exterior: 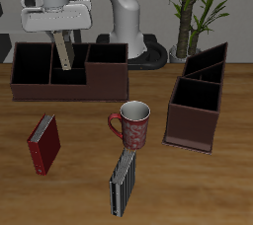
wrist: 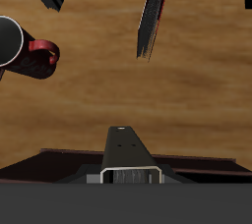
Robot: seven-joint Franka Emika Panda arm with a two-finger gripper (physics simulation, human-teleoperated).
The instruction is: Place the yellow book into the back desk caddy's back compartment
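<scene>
Gripper (exterior: 61, 39) pinching yellow book (exterior: 63, 55), thin, pale tan, tilted over back desk caddy (exterior: 69, 83).

Reddish-brown caddy (exterior: 69, 86), red book (exterior: 43, 144)

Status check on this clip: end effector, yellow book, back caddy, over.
End effector shut on yellow book, over the back desk caddy. Book hangs above a compartment, not released. Mug, red book, striped book clear of it.

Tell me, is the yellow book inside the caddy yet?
No: the gripper holds the yellow book above the back desk caddy.
</scene>
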